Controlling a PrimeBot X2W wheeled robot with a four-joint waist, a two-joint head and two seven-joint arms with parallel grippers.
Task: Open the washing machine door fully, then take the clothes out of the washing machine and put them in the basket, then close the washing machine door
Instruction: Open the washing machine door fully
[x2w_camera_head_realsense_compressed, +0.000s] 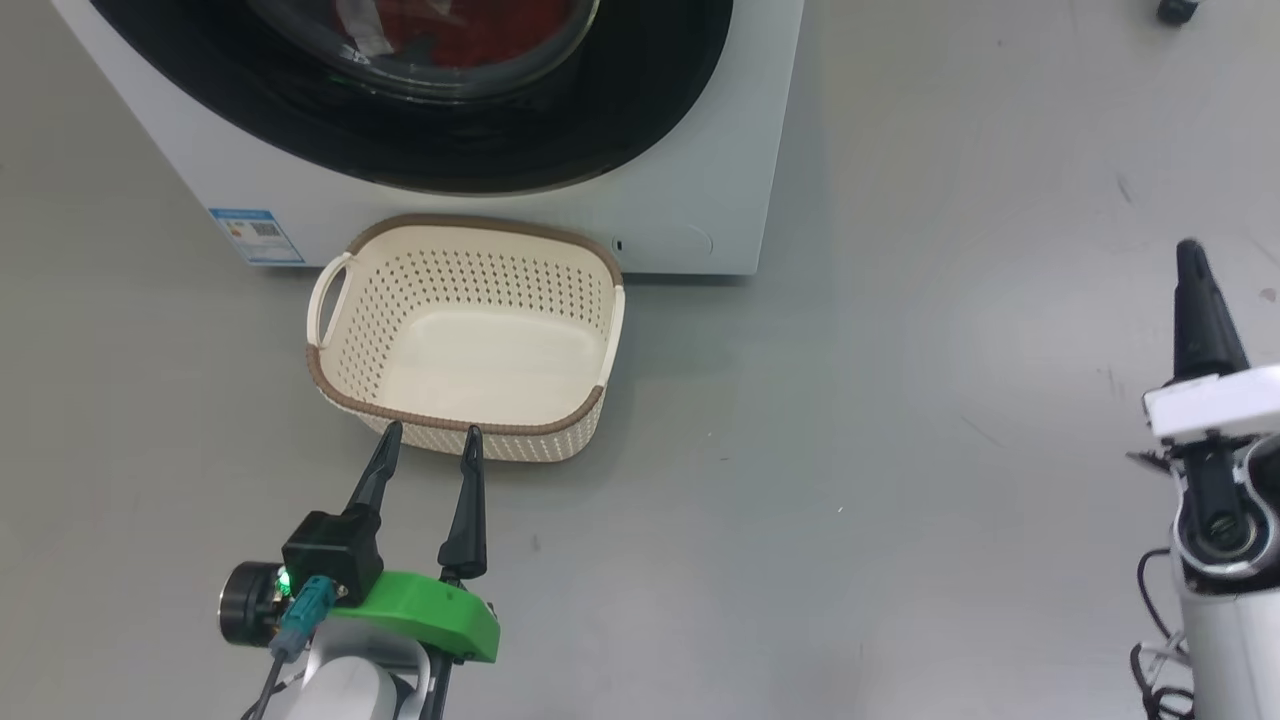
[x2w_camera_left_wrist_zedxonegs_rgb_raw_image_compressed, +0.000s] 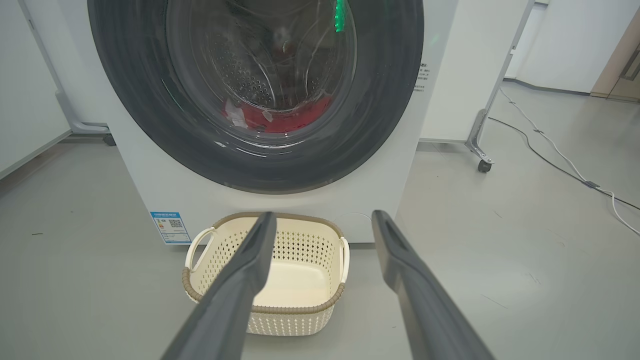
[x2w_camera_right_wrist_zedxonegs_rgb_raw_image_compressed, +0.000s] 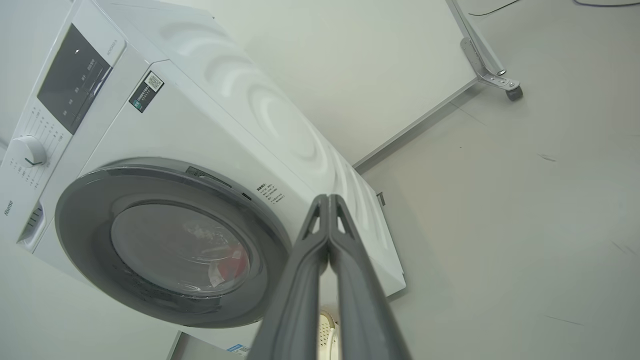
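The white washing machine (x2w_camera_head_realsense_compressed: 690, 190) stands ahead with its round black-rimmed door (x2w_camera_head_realsense_compressed: 640, 90) shut against the front. Red clothes (x2w_camera_left_wrist_zedxonegs_rgb_raw_image_compressed: 295, 120) lie in the drum behind the glass, also visible as clothes (x2w_camera_right_wrist_zedxonegs_rgb_raw_image_compressed: 235, 262) in the right wrist view. The cream basket (x2w_camera_head_realsense_compressed: 465, 340) sits empty on the floor just in front of the machine. My left gripper (x2w_camera_head_realsense_compressed: 432, 440) is open, its fingertips in the air, above and short of the basket. My right gripper (x2w_camera_head_realsense_compressed: 1190, 255) is shut on nothing, well off to the right of the machine; in its own view the gripper (x2w_camera_right_wrist_zedxonegs_rgb_raw_image_compressed: 328, 200) has its fingers pressed together.
Grey floor spreads wide to the right of the machine. A white panel on a wheeled foot (x2w_camera_left_wrist_zedxonegs_rgb_raw_image_compressed: 484, 165) stands behind the machine at the right, and cables (x2w_camera_left_wrist_zedxonegs_rgb_raw_image_compressed: 565, 160) trail over the floor there. A blue sticker (x2w_camera_head_realsense_compressed: 257, 236) marks the machine's lower left corner.
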